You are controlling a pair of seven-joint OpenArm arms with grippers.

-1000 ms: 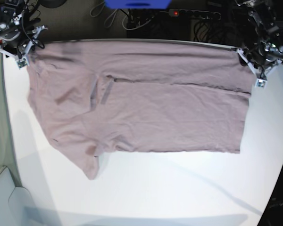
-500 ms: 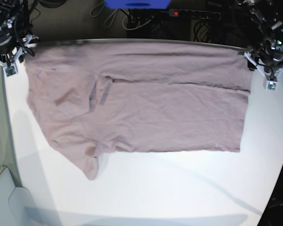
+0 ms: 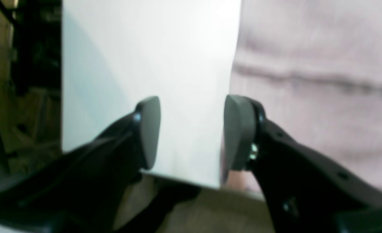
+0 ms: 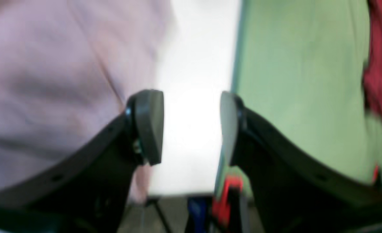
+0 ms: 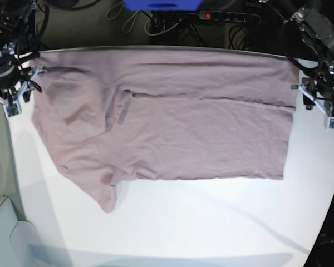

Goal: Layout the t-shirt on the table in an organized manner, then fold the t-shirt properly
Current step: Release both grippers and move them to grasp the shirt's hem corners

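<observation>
T-shirt (image 5: 167,114) lies flat on the table (image 5: 200,222), filling the upper half of the base view; the white surface in the lower half of the frame is bare. One sleeve points down toward the lower left, and a long crease runs across the cloth in the upper part.

My left gripper (image 3: 191,132) is at the right edge of the base view (image 5: 322,105), just beside the shirt's side edge. In its wrist view the two fingers (image 3: 149,129) stand apart with only white table between them; they hold nothing. The pink cloth (image 3: 323,81) fills the right side of that frame, beside the right finger.

My right gripper (image 4: 191,126) is at the upper left of the base view (image 5: 11,94), at the other end of the shirt. Its fingers (image 4: 149,123) are also parted and empty, with white table in the gap and the blurred cloth (image 4: 58,81) on the left of that frame.
</observation>
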